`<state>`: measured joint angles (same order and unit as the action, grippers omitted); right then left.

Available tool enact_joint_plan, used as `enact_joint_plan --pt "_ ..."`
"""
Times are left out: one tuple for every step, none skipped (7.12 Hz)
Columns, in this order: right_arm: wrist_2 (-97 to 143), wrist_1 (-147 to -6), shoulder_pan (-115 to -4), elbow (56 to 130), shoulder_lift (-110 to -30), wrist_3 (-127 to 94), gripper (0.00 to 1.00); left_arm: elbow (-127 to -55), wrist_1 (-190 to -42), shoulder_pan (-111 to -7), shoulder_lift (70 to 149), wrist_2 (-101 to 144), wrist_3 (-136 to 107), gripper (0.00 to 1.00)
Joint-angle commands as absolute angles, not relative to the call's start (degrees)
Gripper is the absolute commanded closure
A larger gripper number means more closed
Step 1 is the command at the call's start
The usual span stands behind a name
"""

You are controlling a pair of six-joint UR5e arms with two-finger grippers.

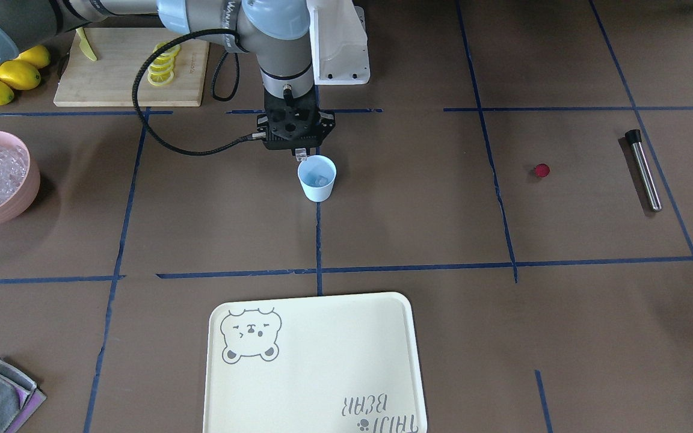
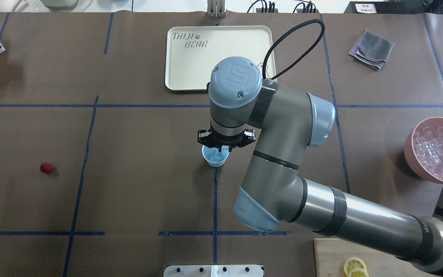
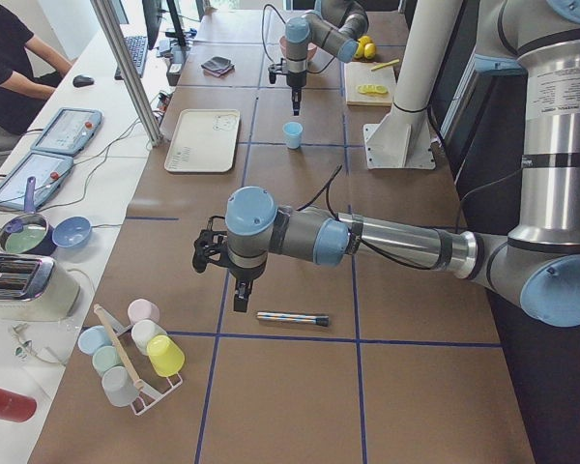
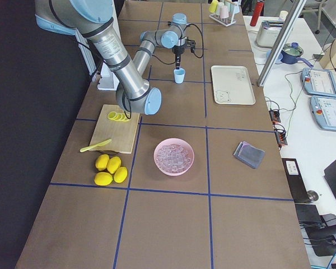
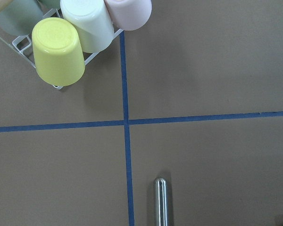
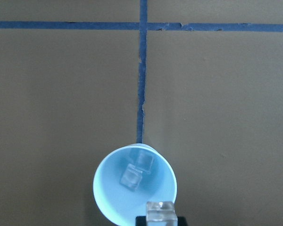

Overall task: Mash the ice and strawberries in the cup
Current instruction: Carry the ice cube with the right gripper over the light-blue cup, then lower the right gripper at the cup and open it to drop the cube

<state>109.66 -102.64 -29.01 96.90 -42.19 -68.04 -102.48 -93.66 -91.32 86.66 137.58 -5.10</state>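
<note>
Right tool (image 1: 300, 154) pinches an ice cube (image 6: 160, 210) just above the rim of the cup (image 1: 317, 178), at frame centre; two cubes (image 6: 132, 176) lie inside. This is the filling step, I judge: next the tool must spread and drop it. In the front view the strawberry (image 1: 541, 171) waits on the table far right. The left tool (image 3: 240, 302) is empty above the table; whether it is open or closed I cannot tell.

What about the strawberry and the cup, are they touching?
Apart. The overhead view shows the strawberry lying on the bare table far to the left of the cup, with a blue tape line between them.
</note>
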Motion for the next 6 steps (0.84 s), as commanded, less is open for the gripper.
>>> enact_joint_plan --pt "109.2 -102.6 -28.7 92.9 -39.0 -68.3 0.99 -102.4 -93.7 -91.3 86.7 137.6 -5.1 0.00" --pt "109.2 -102.3 -28.7 92.3 -38.9 -68.3 0.98 -102.3 -93.7 -91.3 86.7 137.6 -5.1 0.00" --pt "109.2 -101.3 -28.7 91.9 -38.8 -68.3 0.95 -102.3 -93.7 -91.3 86.7 137.6 -5.1 0.00" --pt "109.2 -101.3 -28.7 91.8 -38.8 -68.3 0.83 -102.3 -93.7 -91.3 86.7 137.6 -5.1 0.00" --pt "109.2 -101.3 -28.7 91.8 -38.8 -68.3 0.72 -102.3 -93.7 -91.3 86.8 137.6 -5.1 0.00" --pt "109.2 -101.3 -28.8 91.8 -38.8 -68.2 0.63 -102.3 -93.7 -91.3 86.9 137.5 -5.1 0.00"
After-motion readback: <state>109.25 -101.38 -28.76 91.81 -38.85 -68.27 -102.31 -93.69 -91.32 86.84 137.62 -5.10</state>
